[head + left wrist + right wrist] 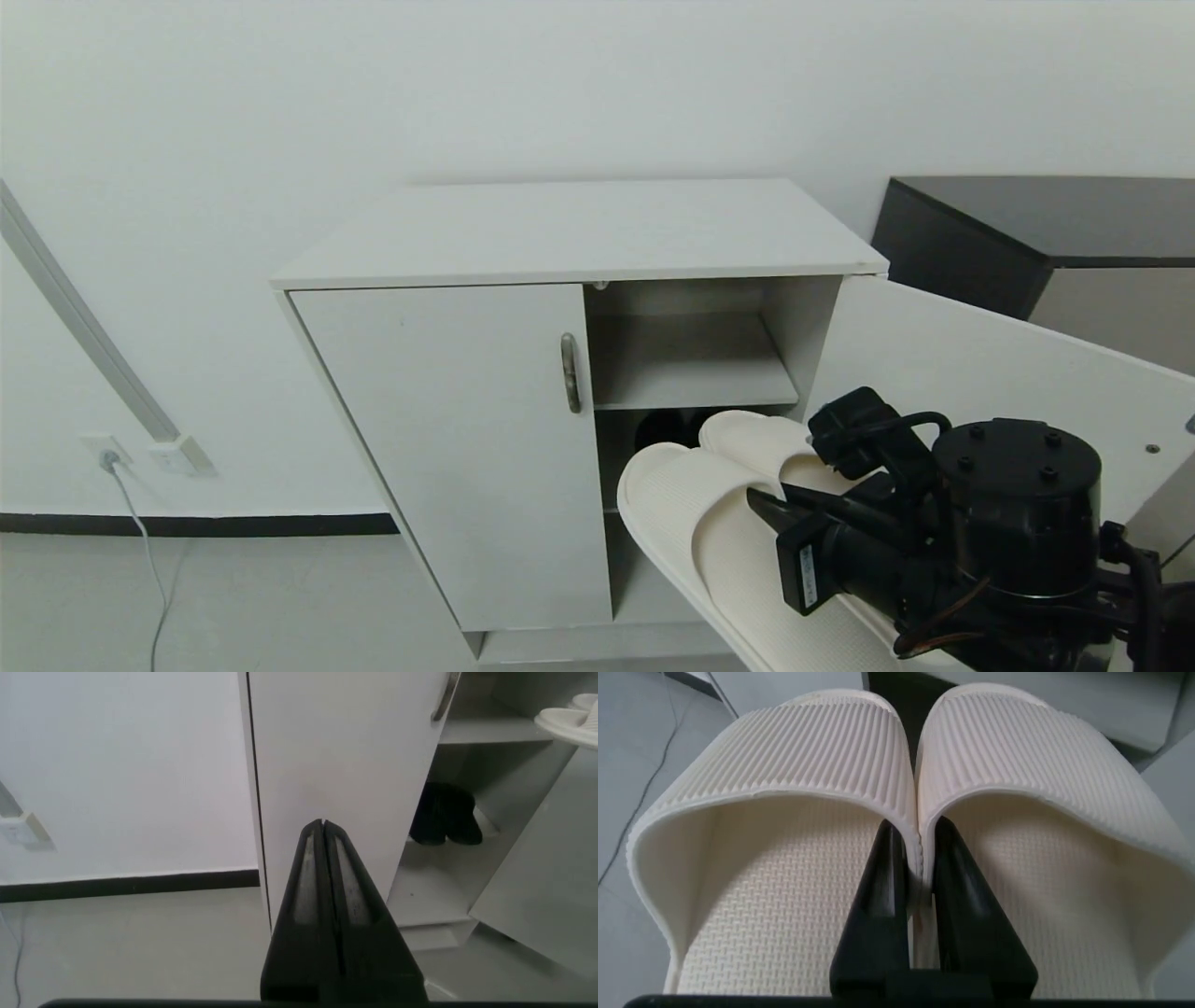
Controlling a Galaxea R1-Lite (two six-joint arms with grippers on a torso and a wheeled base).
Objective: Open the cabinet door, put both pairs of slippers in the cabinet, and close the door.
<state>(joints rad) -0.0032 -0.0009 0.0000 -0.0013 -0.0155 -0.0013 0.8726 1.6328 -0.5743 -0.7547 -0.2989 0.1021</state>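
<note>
A: What's the room like?

B: A plain white wall (597,84), with a socket (107,457) low on the left. The white cabinet (579,229) stands against it.

A: And the left tool?

B: The left tool (322,829) has its fingers pressed together with nothing between them. It sits low, facing the shut left door (448,448). I'd judge it is parked out of the way.

A: What's inside?

B: Past the handle (570,371), the right half stands open. There is a shelf (691,359), and under it a dark pair (447,814). That is probably the first slippers, though the shadow blurs them.

A: Where's the other pair?

B: The cream slippers (709,504) hang in the air just before the opening, toes toward the lower compartment. The right tool (917,854) is clamped on their two inner walls. Pinching them side by side lets one grasp carry both.

A: Anything hidden?

B: The heels are lost behind the arm, and the slippers cover part of the compartment. The open right door (980,373) runs off the edge, so I can't see its handle. A black unit (1027,233) stands beyond it.
</note>
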